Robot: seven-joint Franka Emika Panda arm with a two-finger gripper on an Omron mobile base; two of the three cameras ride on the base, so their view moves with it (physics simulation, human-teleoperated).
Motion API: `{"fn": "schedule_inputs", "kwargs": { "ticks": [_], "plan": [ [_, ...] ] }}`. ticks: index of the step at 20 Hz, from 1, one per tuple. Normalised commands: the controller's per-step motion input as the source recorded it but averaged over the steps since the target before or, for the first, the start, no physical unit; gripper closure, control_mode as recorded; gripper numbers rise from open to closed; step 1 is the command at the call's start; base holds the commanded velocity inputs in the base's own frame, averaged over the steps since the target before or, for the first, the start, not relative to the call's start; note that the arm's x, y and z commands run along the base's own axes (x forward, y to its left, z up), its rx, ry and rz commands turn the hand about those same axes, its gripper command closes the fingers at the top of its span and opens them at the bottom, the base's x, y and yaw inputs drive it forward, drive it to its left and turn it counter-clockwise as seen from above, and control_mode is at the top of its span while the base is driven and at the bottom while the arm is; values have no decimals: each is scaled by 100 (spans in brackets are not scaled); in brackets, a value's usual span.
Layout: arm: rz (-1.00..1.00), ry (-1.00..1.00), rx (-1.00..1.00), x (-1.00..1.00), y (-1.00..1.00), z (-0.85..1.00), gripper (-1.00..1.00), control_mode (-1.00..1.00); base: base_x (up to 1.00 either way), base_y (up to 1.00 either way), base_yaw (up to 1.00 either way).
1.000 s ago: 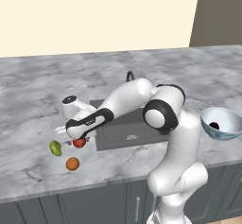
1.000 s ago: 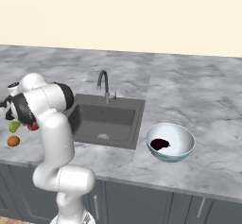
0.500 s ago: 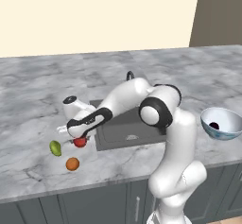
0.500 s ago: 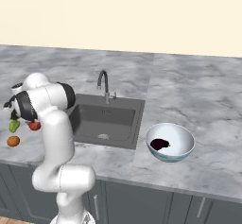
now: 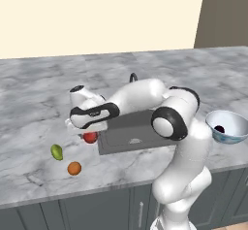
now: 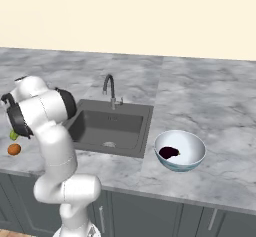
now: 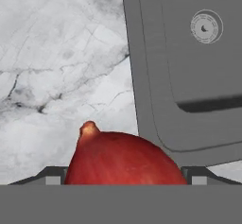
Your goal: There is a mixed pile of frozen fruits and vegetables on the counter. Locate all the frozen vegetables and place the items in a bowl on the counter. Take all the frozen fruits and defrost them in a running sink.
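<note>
Since a second ago the arm has raised its hand and moved it towards the sink, carrying the red ball [image 5: 90, 137] with it. In the hand view the red ball [image 7: 124, 159] sits between the two dark fingers [image 7: 53, 176], one tip at each flank, filling the gap; they are clenched on it, no longer spread wide. The ball is held off the desk [image 5: 34, 103] just beside the sink's [image 5: 130, 129] rim.

The other items have not moved. The yellow-green fruit [image 5: 57, 152] lies on the desk at 8 o'clock from the red ball, near it. The orange ball [image 5: 74, 168] lies at 7 o'clock from the red ball, just beside the fruit and nearer the desk's front edge. In the right base view the orange ball [image 6: 14, 149] shows at the far left, below the hand.

The bowl [image 6: 192, 146] stands on the desk at 4 o'clock from the sink [image 6: 107, 126], just past its corner. In it lies the eggplant [image 6: 168, 152], against the near-left wall. The sink basin holds only its drain [image 7: 206, 27]; the tap [image 6: 109, 88] stands at its back rim.
</note>
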Motion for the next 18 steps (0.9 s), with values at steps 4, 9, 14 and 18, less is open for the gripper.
{"fn": "schedule_inputs", "kwargs": {
  "ticks": [4, 9, 14, 18],
  "plan": [
    [-5, -13, 4, -46, -71, 18, 100, -100, 0, 0, 0],
    [0, -6, 3, -48, -66, 8, 100, -100, 0, 0, 0],
    [-2, 0, 0, -42, -61, 0, 100, -100, 0, 0, 0],
    [-1, 0, 0, -18, -64, 16, 100, -100, 0, 0, 0]
  ]
}}
